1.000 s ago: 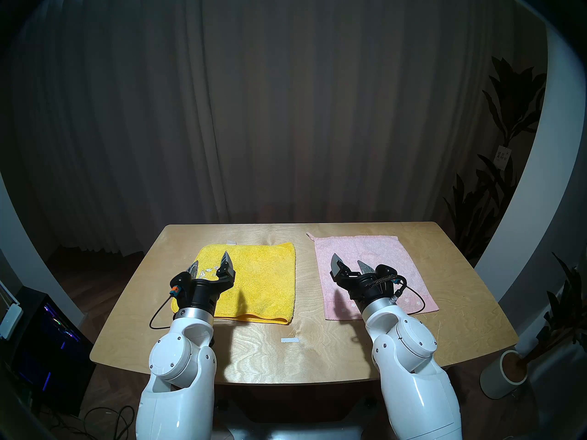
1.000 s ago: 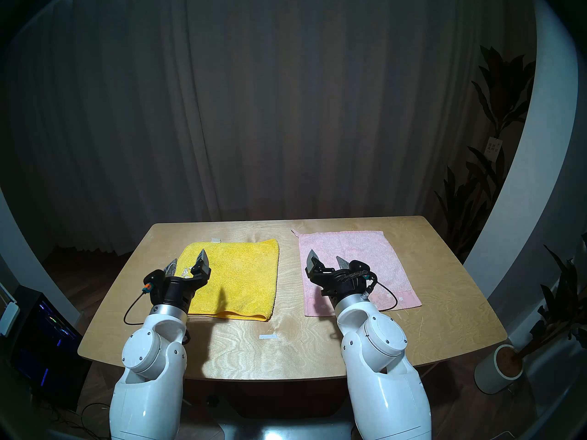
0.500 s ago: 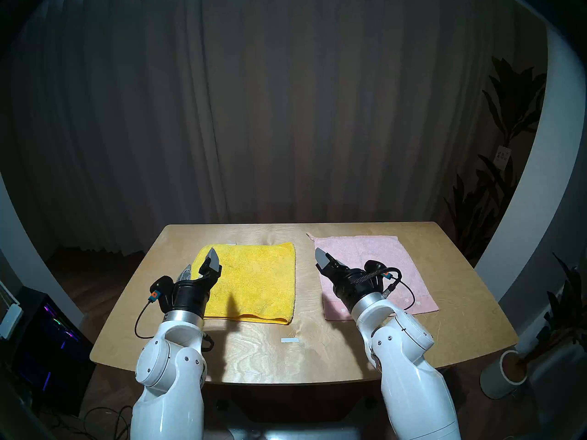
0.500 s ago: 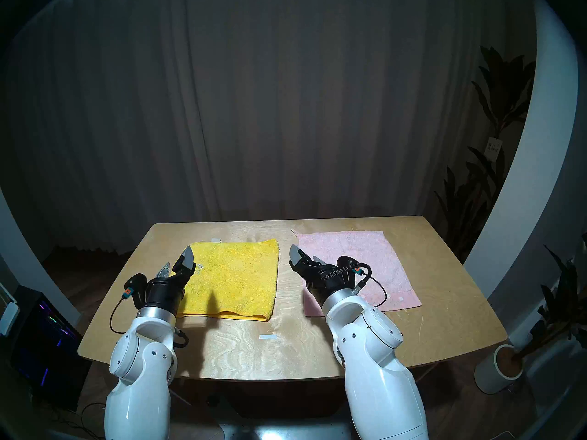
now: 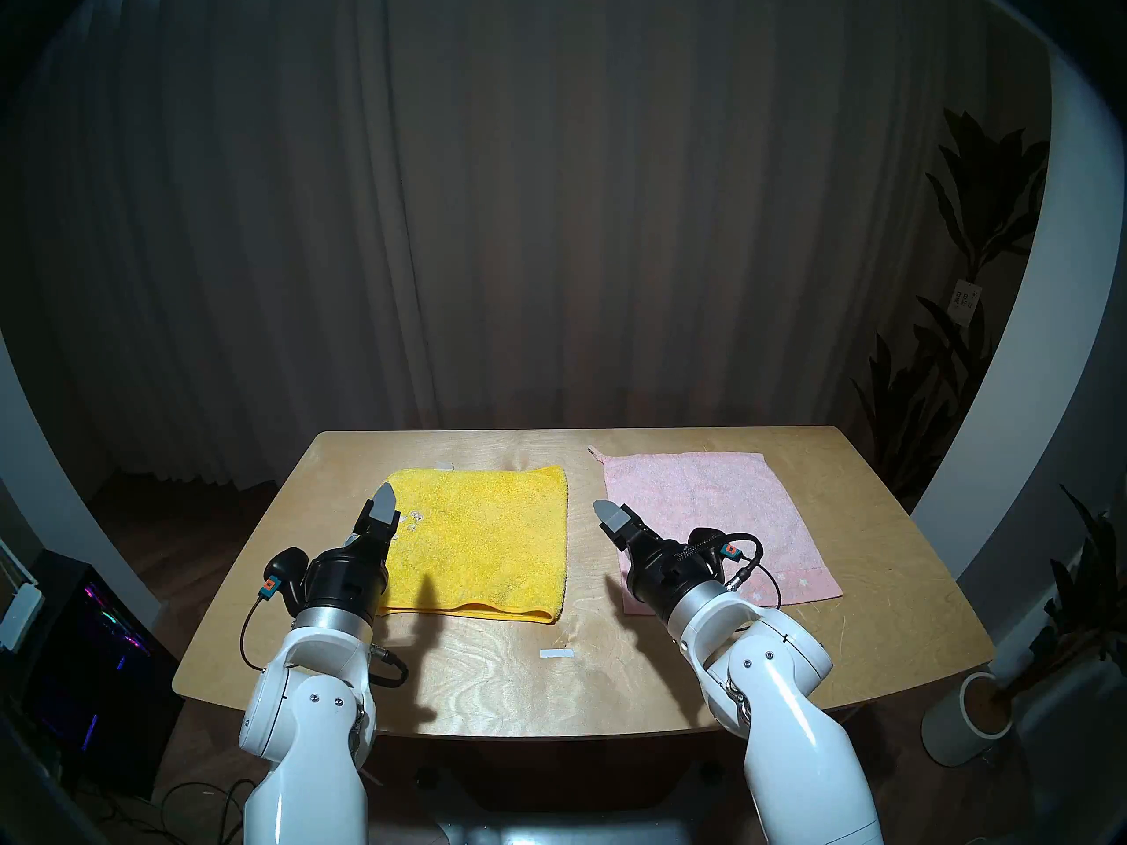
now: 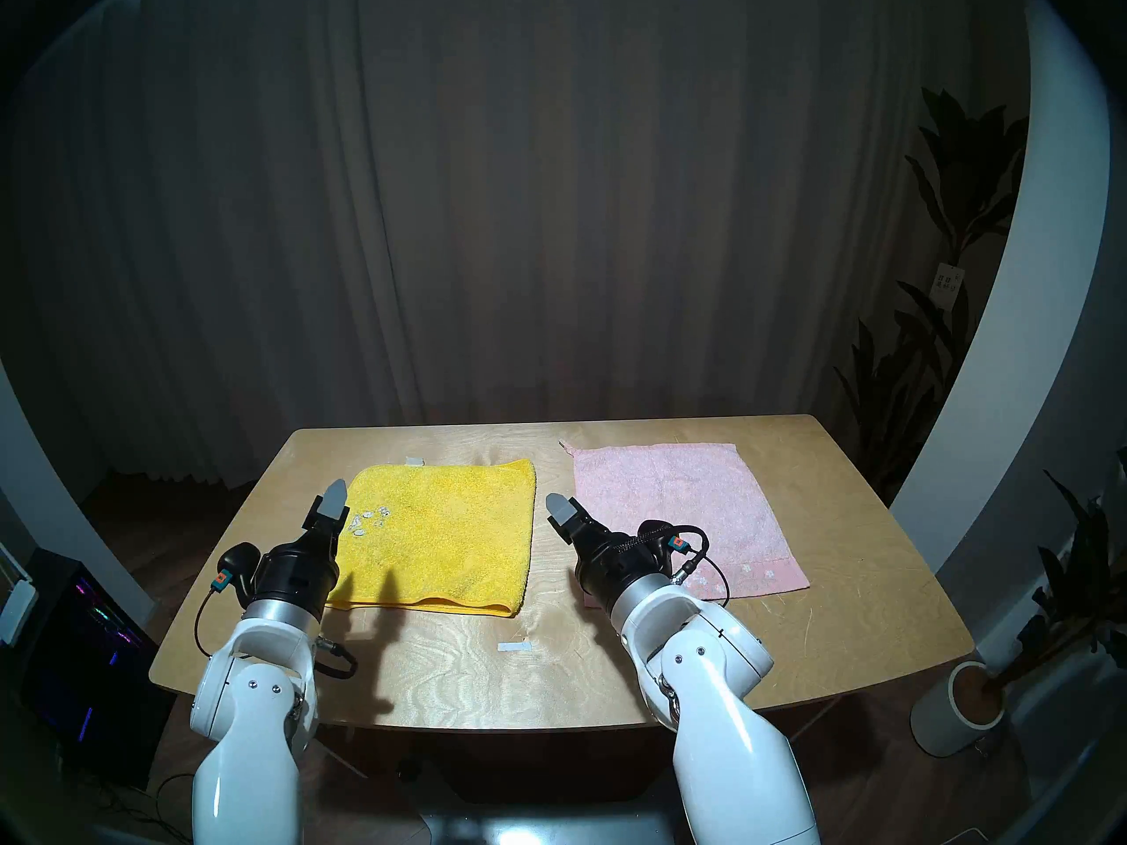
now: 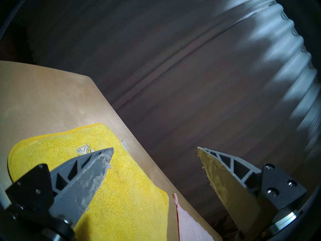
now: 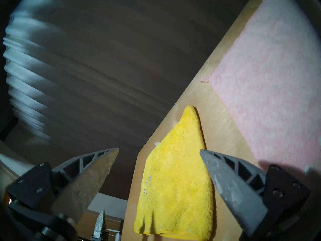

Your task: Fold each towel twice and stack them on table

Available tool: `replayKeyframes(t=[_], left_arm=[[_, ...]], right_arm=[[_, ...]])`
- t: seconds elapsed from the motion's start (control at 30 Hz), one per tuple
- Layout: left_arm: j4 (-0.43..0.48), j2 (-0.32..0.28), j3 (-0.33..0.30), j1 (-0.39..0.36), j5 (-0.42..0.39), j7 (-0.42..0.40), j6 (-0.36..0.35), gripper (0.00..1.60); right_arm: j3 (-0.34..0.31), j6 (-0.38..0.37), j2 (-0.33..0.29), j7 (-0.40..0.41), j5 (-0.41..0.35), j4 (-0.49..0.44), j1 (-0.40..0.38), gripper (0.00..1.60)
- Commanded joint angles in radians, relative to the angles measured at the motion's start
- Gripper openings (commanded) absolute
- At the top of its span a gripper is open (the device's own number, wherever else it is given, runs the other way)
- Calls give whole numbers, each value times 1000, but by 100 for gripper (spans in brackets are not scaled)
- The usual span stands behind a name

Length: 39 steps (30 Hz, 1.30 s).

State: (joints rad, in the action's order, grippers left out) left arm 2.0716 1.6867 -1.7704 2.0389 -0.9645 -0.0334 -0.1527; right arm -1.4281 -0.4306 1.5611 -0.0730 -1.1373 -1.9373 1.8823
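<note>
A bright yellow towel (image 5: pixel 488 539) with small white embroidery lies flat on the left half of the light wooden table (image 5: pixel 640 685). A pale pink towel (image 5: pixel 726 508) with a flowered near band lies flat on the right half. My left gripper (image 5: pixel 379 509) hovers over the yellow towel's left edge, rolled on its side, and is open and empty (image 7: pixel 155 148). My right gripper (image 5: pixel 611 519) hangs over the pink towel's left edge beside the bare strip between the towels. It is also open and empty (image 8: pixel 159 150).
A white tape strip (image 5: pixel 556 653) lies on the table's near middle, and another (image 5: pixel 445 464) sits at the yellow towel's far edge. A potted plant (image 5: pixel 969 725) stands on the floor at the right. A lit computer case (image 5: pixel 91 661) stands at the left. Dark curtains hang behind.
Both grippers have shifted left and drawn back, from above the left part of each towel to its left edge. Both wrists have rolled onto their sides, and both grippers stayed open.
</note>
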Motion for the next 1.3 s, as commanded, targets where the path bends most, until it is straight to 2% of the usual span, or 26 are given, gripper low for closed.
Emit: replayKeyframes(t=[0.0,0.03,0.07,0.1,0.17,0.2,0.4,0.6,0.63,0.67,0.7,0.73,0.8,0.83,0.87,0.9,0.93,0.97,1.1,1.13,1.27], left_arm=[[55,23,-37,20,-139,0,-66,160],[58,24,-42,23,-155,1,-76,160],[69,29,-57,29,-206,1,-110,160],[69,29,-57,29,-206,1,-110,160],[80,27,-74,36,-259,4,-151,160],[89,24,-87,41,-297,8,-184,160],[101,-6,-146,48,-432,40,-291,160],[91,-50,-204,41,-525,113,-413,160],[85,-57,-210,40,-535,123,-426,160],[75,-59,-213,38,-541,117,-430,160],[63,-61,-216,35,-541,121,-436,160],[63,-61,-216,35,-541,121,-436,160],[53,-54,-221,29,-559,128,-443,160],[51,-56,-223,28,-560,130,-448,160],[48,-57,-224,28,-562,130,-451,160],[44,-54,-225,28,-566,128,-451,160],[42,-55,-228,28,-572,131,-457,160],[40,-56,-229,28,-575,134,-460,160],[21,-46,-244,21,-612,164,-472,160],[13,-61,-246,23,-608,154,-482,160],[-19,-65,-262,22,-622,183,-494,160]], right_arm=[[5,-35,-8,-27,-184,-28,20,160],[6,-37,-9,-32,-205,-29,22,160],[6,-42,-10,-54,-265,-33,26,160],[6,-42,-10,-54,-265,-33,26,160],[13,-46,-13,-79,-305,-41,24,160],[23,-40,-17,-110,-282,-56,18,160],[33,-28,-22,-225,-390,-87,17,160],[44,6,-26,-360,-483,-118,9,160],[43,4,-25,-373,-525,-116,8,160],[45,22,-28,-387,-569,-113,11,160],[60,80,-37,-405,-643,-113,21,160],[60,80,-37,-405,-643,-113,21,160],[73,123,-46,-423,-689,-124,29,160],[76,122,-49,-430,-697,-133,35,160],[96,166,-62,-441,-715,-149,46,160],[97,153,-65,-444,-715,-159,54,160],[120,195,-81,-446,-713,-178,67,160],[125,193,-88,-440,-716,-187,76,160],[178,275,-130,-456,-717,-230,90,160],[193,296,-141,-453,-691,-234,91,160],[234,371,-178,-451,-689,-223,87,160]])
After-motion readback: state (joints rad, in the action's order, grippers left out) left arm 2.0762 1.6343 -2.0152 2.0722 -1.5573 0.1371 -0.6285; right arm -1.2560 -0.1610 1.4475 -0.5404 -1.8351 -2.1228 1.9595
